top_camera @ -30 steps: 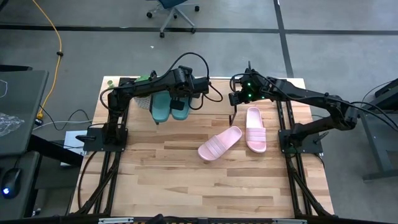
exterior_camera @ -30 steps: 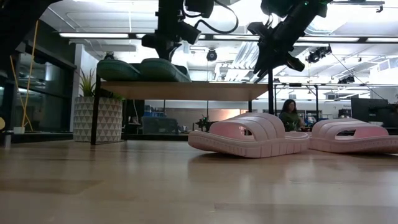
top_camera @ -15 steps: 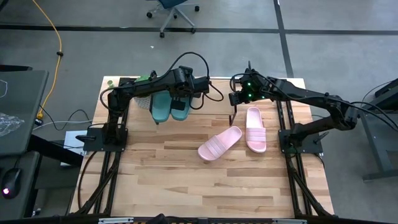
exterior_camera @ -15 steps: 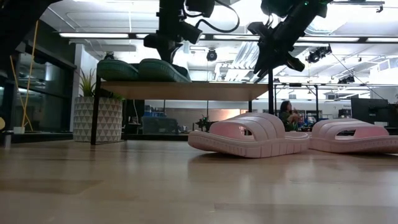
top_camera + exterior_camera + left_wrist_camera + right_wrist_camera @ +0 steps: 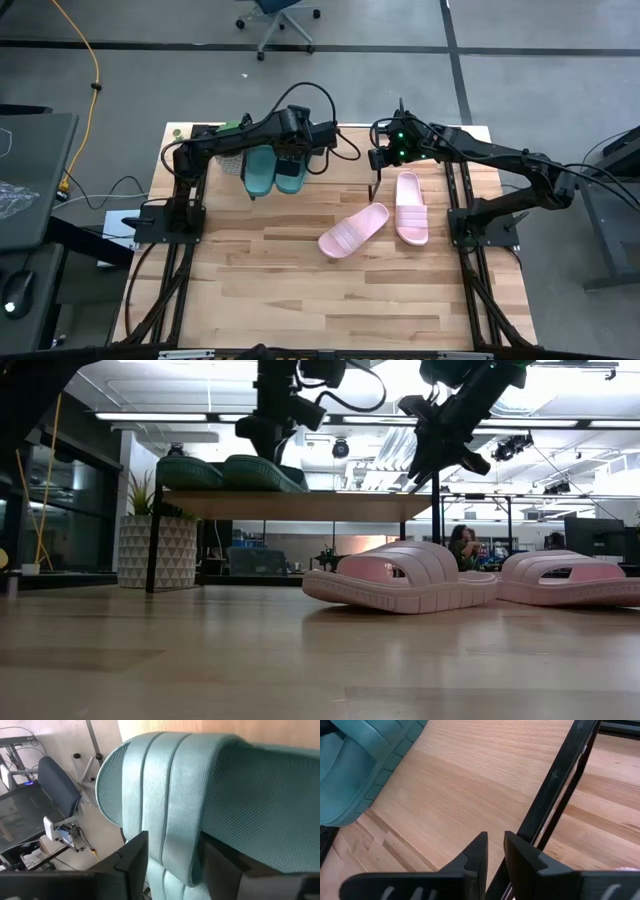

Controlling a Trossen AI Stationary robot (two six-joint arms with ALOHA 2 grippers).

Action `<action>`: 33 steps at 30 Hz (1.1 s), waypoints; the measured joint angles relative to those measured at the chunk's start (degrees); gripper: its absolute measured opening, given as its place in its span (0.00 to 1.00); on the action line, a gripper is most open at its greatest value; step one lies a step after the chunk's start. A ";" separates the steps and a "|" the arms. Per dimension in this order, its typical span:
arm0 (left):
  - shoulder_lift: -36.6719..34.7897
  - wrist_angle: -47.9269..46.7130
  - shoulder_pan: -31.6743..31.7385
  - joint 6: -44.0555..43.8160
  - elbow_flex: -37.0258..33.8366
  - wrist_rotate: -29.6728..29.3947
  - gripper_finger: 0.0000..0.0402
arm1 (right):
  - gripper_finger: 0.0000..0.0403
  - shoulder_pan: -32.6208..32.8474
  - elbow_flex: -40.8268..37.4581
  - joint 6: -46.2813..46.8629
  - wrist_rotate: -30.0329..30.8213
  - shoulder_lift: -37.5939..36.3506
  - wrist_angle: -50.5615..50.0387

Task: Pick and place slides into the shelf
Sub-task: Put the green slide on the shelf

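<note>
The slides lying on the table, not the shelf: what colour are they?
Pale pink, both slides; clearest in the high view.

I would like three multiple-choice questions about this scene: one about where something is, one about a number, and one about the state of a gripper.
1. Where do the two teal slides lie?
A. on top of the shelf
B. on the tabletop under the shelf
C. on the floor

2. How many pink slides lie on the table?
A. one
B. two
C. four

3. In what state is the left gripper?
A. shut, far from any slide
B. open, its fingers on either side of a teal slide's strap
C. holding a pink slide

Answers:
1. A: the low view shows both resting on the plank.
2. B: the high view shows two beside each other near the right arm.
3. B: the left wrist view shows the fingers spread, with the ribbed strap between them.
</note>
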 joint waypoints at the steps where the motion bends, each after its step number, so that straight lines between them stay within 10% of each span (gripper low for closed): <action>1: 0.00 0.09 -0.01 0.15 0.00 0.03 0.41 | 0.14 0.00 0.00 0.00 -0.02 0.00 0.07; 33: -1.04 1.81 -5.38 1.93 -0.02 0.84 0.40 | 0.14 0.00 -0.03 0.01 -0.15 0.02 0.26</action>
